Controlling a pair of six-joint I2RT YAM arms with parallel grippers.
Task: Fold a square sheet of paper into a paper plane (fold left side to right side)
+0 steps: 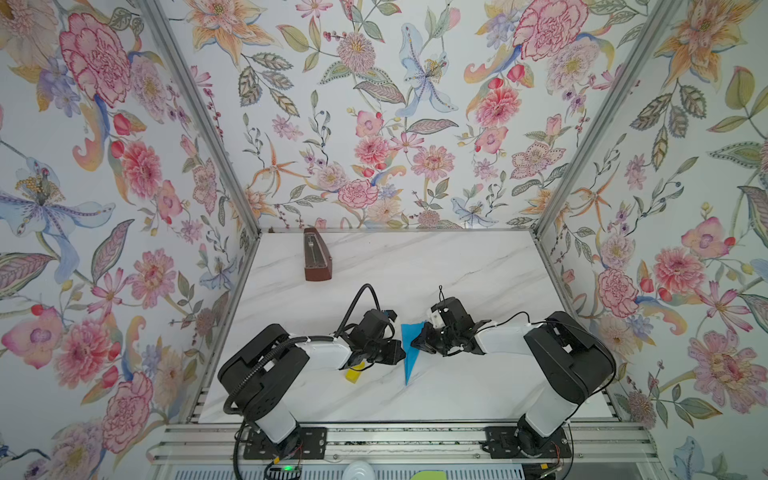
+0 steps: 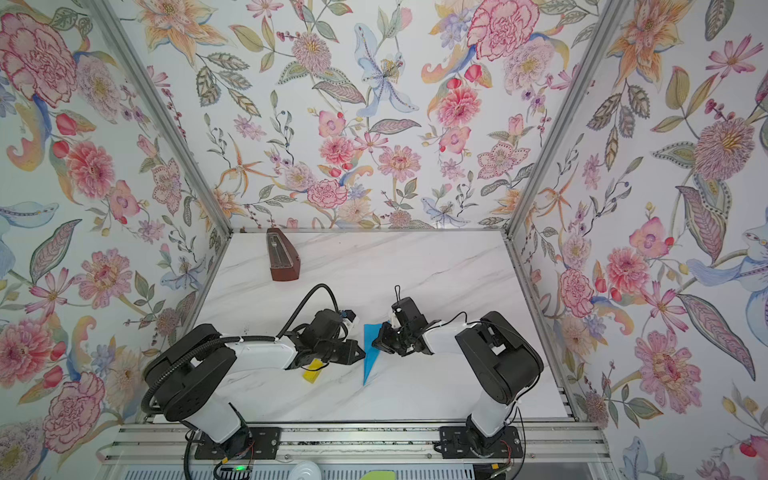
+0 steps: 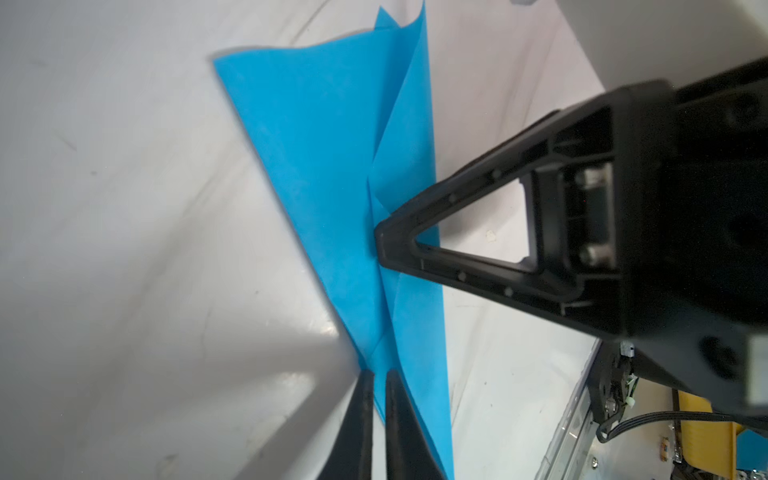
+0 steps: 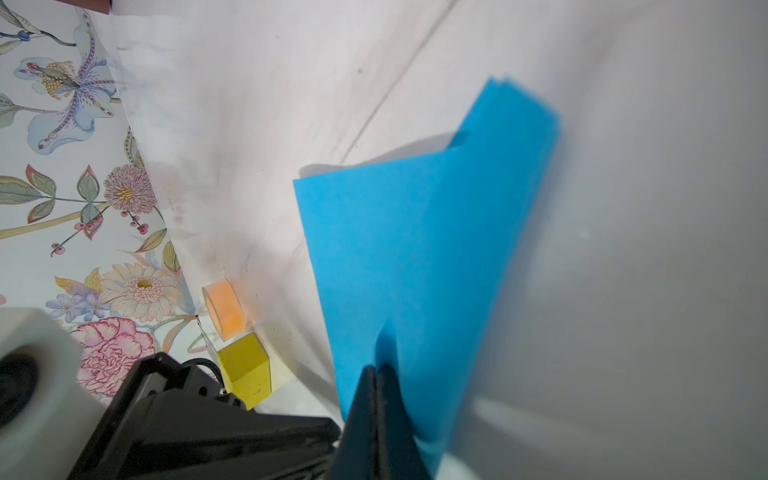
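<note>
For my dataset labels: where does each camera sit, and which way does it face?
Both top views: high above, facing down onto the table; left arm, right arm show.
Left wrist: on the left arm, facing past left hand to the paper plane; right hand shows.
Right wrist: facing past right hand to the paper plane and yellow block.
Shared: the paper plane.

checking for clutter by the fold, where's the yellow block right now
In both top views the yellow block sits on the table left of centre near the front, partly hidden under the left arm, just left of the blue paper.
</note>
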